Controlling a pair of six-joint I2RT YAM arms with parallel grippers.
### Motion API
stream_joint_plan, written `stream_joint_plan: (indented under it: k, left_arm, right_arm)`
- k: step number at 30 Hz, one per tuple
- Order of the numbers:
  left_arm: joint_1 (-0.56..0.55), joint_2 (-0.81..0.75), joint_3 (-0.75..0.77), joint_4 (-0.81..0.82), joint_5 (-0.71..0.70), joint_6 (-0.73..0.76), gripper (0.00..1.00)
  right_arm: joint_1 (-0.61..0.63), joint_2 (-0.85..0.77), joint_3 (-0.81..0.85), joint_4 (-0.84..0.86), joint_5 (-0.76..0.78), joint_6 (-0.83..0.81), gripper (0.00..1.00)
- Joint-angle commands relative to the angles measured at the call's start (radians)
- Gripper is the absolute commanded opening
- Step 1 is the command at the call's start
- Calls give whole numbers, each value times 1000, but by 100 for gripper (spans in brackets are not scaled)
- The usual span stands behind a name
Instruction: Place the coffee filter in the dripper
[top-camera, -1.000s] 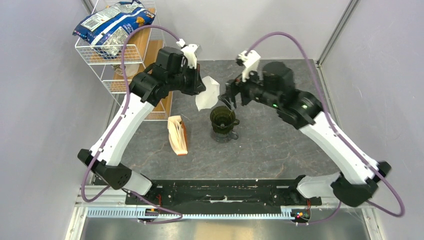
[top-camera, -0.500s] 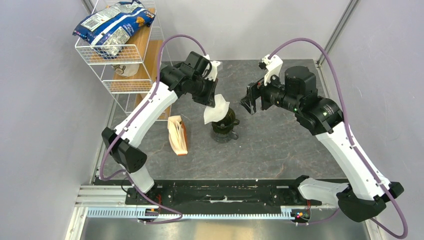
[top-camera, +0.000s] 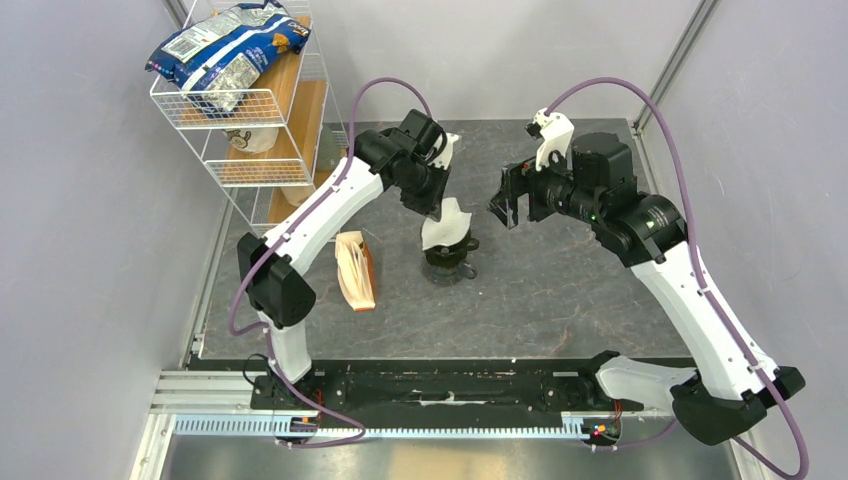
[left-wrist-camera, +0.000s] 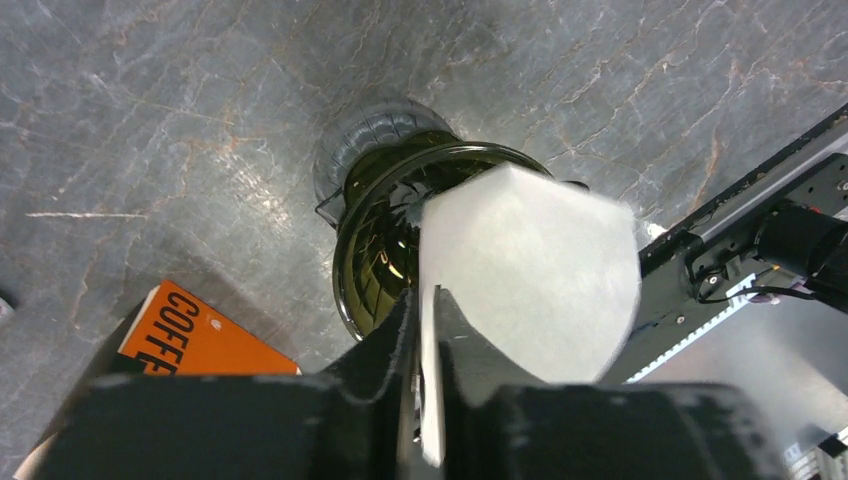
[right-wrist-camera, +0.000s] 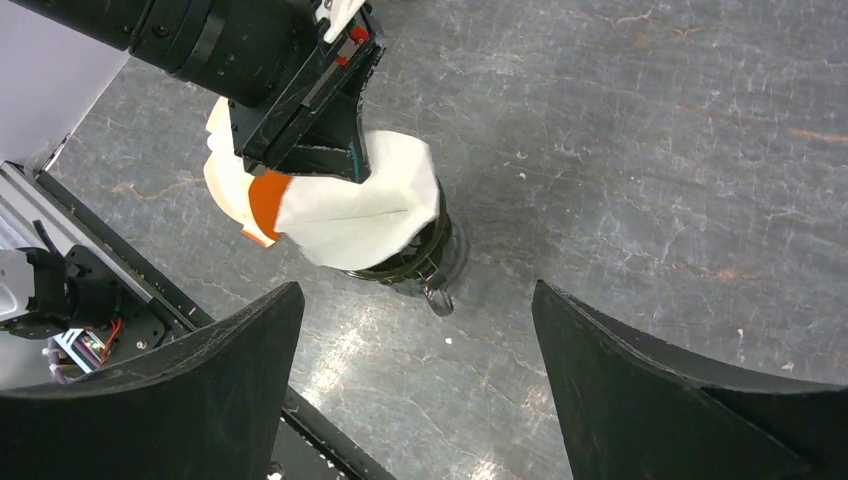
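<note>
Left gripper (top-camera: 437, 207): fingers almost together, pinching the upper edge of the coffee filter (top-camera: 447, 224). In the left wrist view the paper's edge runs straight between the 2 fingers.
Right gripper (top-camera: 507, 203): fingers spread wide and holding nothing. It hangs in the air to the right of the dripper (top-camera: 447, 256), apart from it.
Coffee filter: over the dripper's mouth and tilted, with its lower part at or just inside the round rim. Most of the white paper stands above the rim. Whether it touches the inner wall, or how far it has opened into a cone, cannot be told.
Dripper: upright on a clear glass vessel, which stands on the grey stone-patterned table (top-camera: 560, 290); the dripper has its small handle on the right in the top view. The tan, orange-edged packet of filters (top-camera: 355, 270) stands near on its left, not touching.
Just changed: within the last second the left arm swung the filter from up behind the dripper, clear of it, down onto the mouth. The right gripper drew back to the right.
Meaning for the task: the carry looks finished, and the step in hand is seating and release.
Next move calls for: a little more descent so the paper settles against the walls, then parting the fingers.
Risk: thin paper may cling to a finger or tip over the rim, and a push could shift the light dripper.
</note>
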Motion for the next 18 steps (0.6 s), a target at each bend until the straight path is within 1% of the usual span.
stream_joint_plan:
  k: [1, 4, 9, 11, 13, 15, 17, 18]
  left_arm:
    - [-5, 9, 47, 13, -14, 17, 22]
    - [-4, 4, 47, 15, -11, 15, 33]
    - [18, -41, 76, 25, 24, 20, 51]
    - [58, -80, 80, 42, 77, 13, 63]
    - [106, -130, 75, 69, 137, 1, 75]
    - [147, -182, 54, 95, 174, 2, 75]
    - [180, -248, -2, 129, 187, 5, 75]
    - [187, -278, -45, 150, 178, 9, 74]
  right_arm:
    - [-9, 16, 2, -25, 20, 21, 93]
    - [-12, 33, 10, -38, 6, 0, 93]
    - [-13, 67, 50, -50, -97, -85, 90]
    - [-12, 96, 81, -69, -152, -140, 89]
    - [-12, 131, 114, -95, -198, -174, 84]
    - [-12, 174, 142, -116, -233, -193, 78]
    - [-8, 224, 172, -138, -255, -206, 67]
    - [-8, 254, 188, -150, -253, -209, 64]
